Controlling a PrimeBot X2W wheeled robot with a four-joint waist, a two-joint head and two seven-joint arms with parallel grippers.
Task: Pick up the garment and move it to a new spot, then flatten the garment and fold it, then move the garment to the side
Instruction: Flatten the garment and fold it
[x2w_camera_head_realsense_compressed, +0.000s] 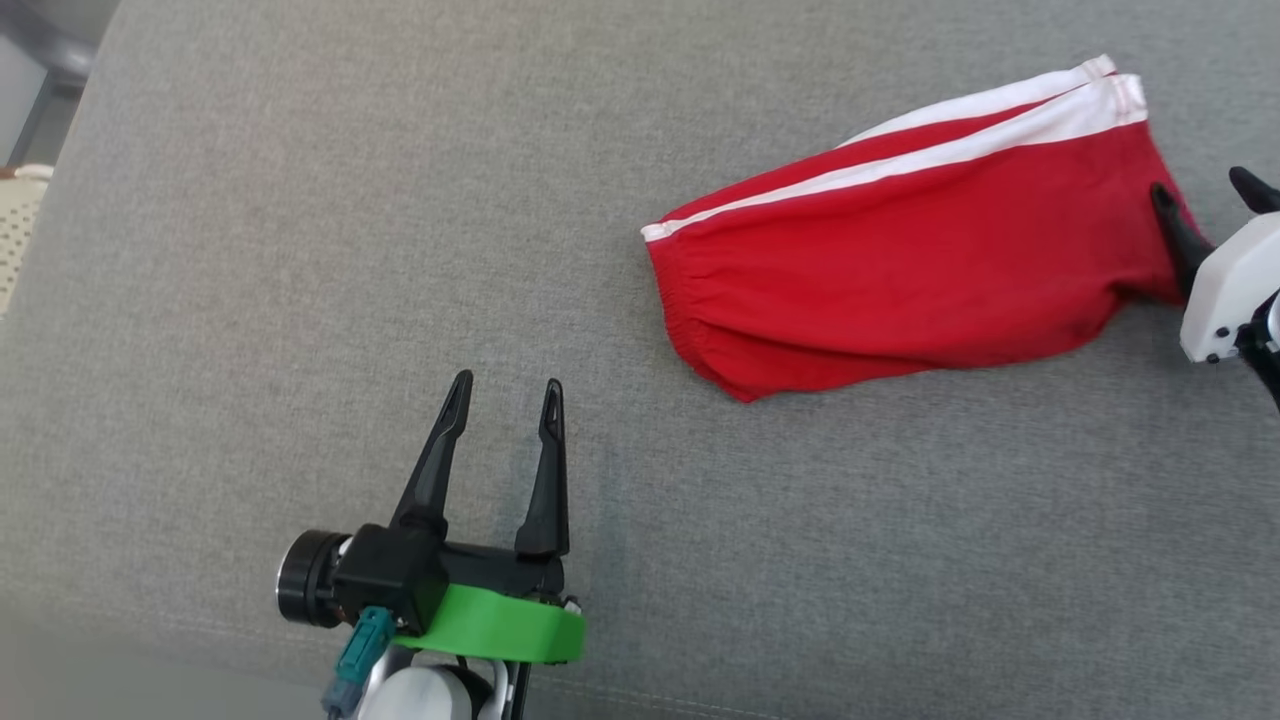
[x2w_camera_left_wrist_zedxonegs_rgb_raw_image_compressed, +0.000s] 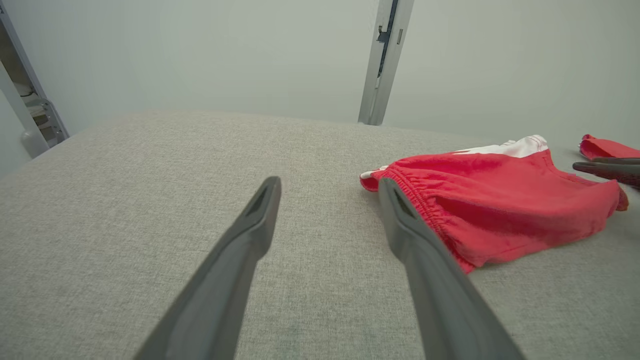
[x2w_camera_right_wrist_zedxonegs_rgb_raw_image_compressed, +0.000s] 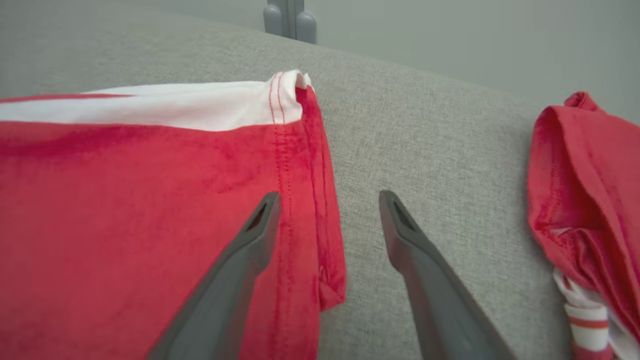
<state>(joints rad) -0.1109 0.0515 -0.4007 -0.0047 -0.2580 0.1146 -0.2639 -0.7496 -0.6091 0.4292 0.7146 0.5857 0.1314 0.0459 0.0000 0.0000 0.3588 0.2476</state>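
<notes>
We are judging the garment (x2w_camera_head_realsense_compressed: 900, 270), lying at the upper right of the head view on the grey surface (x2w_camera_head_realsense_compressed: 300, 250), light and limp, best pinched at its stitched hem (x2w_camera_right_wrist_zedxonegs_rgb_raw_image_compressed: 300, 165), which the spread right tool (x2w_camera_head_realsense_compressed: 1202, 183) is straddling; the left tool (x2w_camera_head_realsense_compressed: 507, 382) is hanging spread, empty.

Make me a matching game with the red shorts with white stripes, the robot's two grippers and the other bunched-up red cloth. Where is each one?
Things:
1. red shorts with white stripes
2. left gripper
3. right gripper
4. bunched red cloth

Places:
A. open, above the bare grey fabric surface
B. lying flat
C. off to the right gripper's side, apart from the shorts
D. open, one finger over the shorts' hem

Pairs: 1-B, 2-A, 3-D, 4-C
</notes>
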